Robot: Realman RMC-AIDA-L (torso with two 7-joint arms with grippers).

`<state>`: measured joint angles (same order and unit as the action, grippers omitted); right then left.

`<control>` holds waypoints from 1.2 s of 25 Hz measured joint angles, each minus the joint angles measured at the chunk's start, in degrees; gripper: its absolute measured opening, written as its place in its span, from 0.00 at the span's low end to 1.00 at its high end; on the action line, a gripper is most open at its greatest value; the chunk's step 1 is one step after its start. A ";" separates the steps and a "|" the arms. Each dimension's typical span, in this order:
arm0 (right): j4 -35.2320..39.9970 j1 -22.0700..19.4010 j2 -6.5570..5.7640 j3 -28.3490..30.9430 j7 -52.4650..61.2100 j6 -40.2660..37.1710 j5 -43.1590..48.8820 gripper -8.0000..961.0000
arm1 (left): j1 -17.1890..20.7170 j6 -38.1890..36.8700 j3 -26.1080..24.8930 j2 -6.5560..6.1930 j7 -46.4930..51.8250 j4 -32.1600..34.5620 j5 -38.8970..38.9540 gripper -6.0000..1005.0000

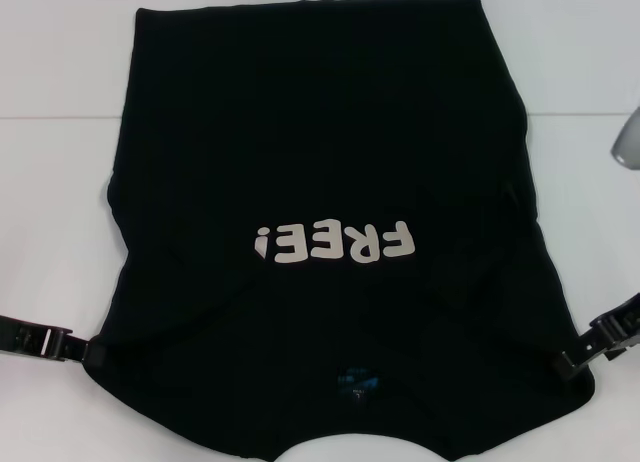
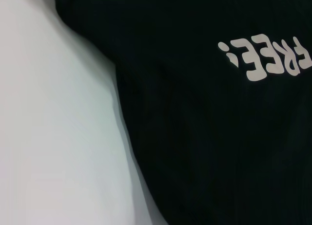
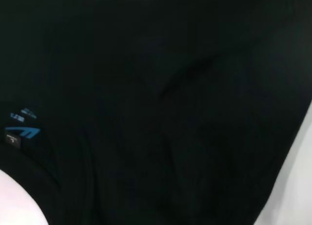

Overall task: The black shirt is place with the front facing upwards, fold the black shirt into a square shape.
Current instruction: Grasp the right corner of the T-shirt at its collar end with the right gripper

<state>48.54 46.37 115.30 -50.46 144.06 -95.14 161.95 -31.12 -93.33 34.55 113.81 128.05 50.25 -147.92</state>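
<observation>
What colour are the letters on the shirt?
Cream letters on the black shirt; head view.

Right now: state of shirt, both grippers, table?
black shirt: spread flat, front up, "FREE!" showing, sleeves tucked in, collar nearest the robot.
left gripper: at the shirt's near left edge.
right gripper: at the shirt's near right edge.
table: white, under the shirt.

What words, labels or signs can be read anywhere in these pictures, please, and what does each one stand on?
"FREE!" in cream block letters on the front of the black shirt, upside down in the head view and also seen from the left wrist.
Blue neck label inside the shirt's collar, also in the right wrist view: its print is too small to read.
No other text shows.
</observation>
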 joint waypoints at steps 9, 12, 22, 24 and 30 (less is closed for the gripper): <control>-1.24 1.71 0.92 -1.86 0.31 1.24 0.07 0.80 | 0.16 0.00 -0.06 0.00 -0.02 0.00 0.00 0.07; -2.12 2.10 1.30 -3.44 0.40 2.80 0.11 0.79 | 0.18 0.00 -0.05 0.00 -0.08 0.01 0.00 0.07; 1.26 2.33 3.71 -7.93 1.28 4.16 4.63 0.50 | 0.29 0.09 -0.39 0.00 -0.65 0.02 0.38 0.07; 1.27 2.43 3.72 -7.94 1.39 3.88 4.68 0.46 | 0.28 0.08 -0.42 0.00 -0.70 0.03 0.40 0.07; 1.27 2.45 3.60 -7.99 1.42 3.42 4.75 0.31 | 0.27 0.09 -0.45 0.00 -0.71 0.00 0.40 0.07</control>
<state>49.81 48.82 118.90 -58.44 145.48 -91.72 166.70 -30.85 -93.25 34.10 113.81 127.35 50.25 -147.52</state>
